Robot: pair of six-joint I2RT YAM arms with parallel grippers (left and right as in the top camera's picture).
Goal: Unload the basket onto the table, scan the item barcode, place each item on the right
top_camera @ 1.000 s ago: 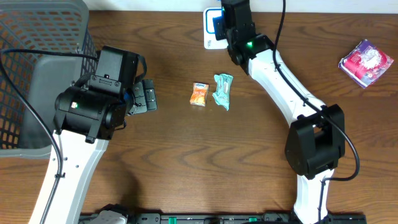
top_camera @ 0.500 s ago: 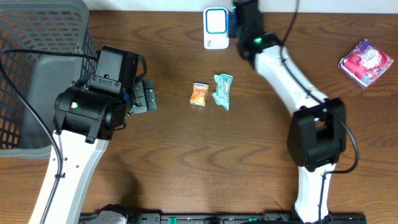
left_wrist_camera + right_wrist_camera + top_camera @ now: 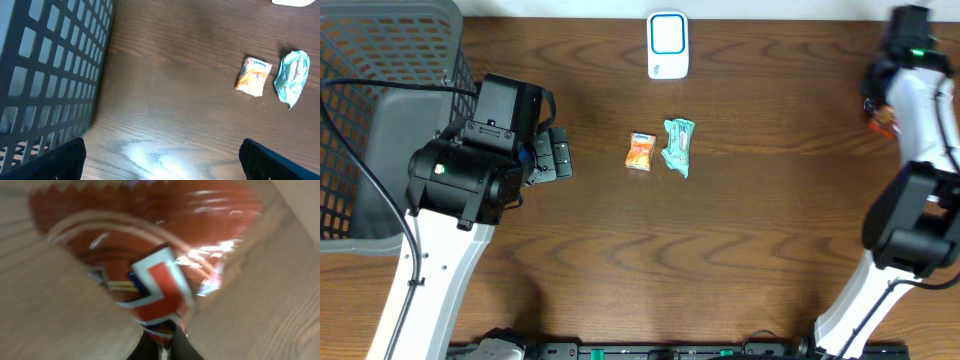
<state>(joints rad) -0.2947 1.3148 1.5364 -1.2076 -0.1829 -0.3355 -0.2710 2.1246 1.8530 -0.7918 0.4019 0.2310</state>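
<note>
Item: red foil packet (image 3: pixel 150 255), upper right edge of overhead view, mostly hidden under right arm (image 3: pixel 920 95); fills right wrist view, blurred.
Right gripper (image 3: pixel 160 347): narrow, tips nearly together at packet's lower corner; pinching it.
Left gripper (image 3: pixel 162 156): wide, empty.
Handling: likely light, crinkly, slippery; easily crushed.
Hold: crimped edge seam, barcode face kept clear.
Scanner (image 3: pixel 668 45): top centre, well apart.

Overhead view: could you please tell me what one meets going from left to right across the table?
Plastic basket → left gripper → orange packet → teal packet → red packet, only partly visible at the far right.
</note>
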